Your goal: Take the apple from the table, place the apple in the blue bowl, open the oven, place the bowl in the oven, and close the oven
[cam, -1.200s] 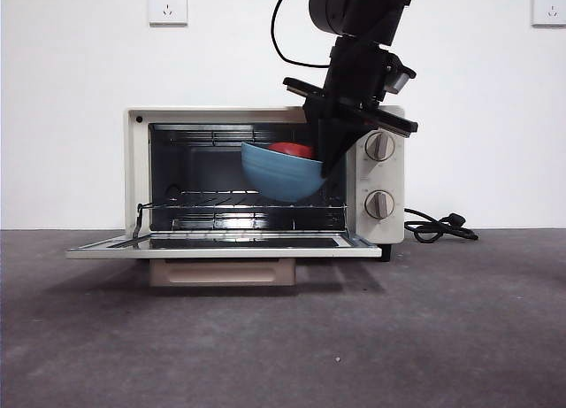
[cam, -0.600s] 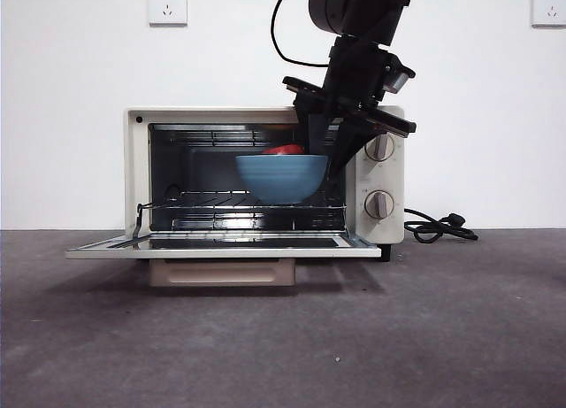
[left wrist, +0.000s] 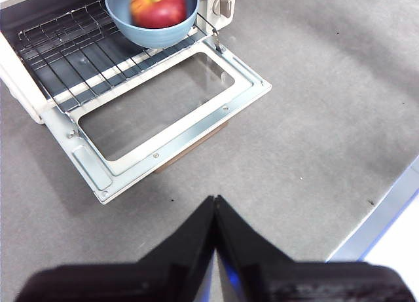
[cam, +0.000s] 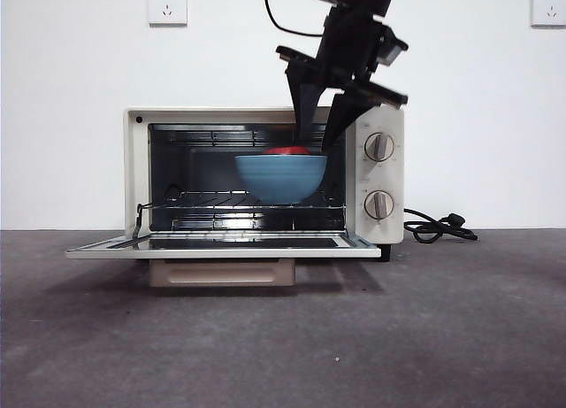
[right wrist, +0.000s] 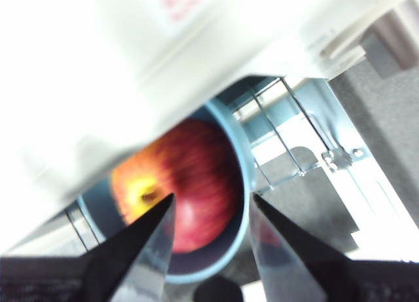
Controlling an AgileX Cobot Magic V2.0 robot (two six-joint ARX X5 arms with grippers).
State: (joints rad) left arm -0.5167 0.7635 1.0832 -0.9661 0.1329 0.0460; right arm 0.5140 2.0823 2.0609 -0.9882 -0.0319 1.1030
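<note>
We see the ridged blue bowl (cam: 281,178) holding the round red apple (left wrist: 159,5) on the oven's (cam: 263,178) wire rack (cam: 243,204); right gripper (cam: 317,134) spread apart above it, left gripper (left wrist: 215,204) pressed closed.

the right gripper (right wrist: 209,213) is open, with its two black jaws spread apart above the blue bowl (right wrist: 241,159). the red and yellow apple (right wrist: 177,181) sits inside the bowl. the bowl rests on the wire rack (right wrist: 288,154) of the oven (right wrist: 131,66), whose white top looks blurry.
</note>
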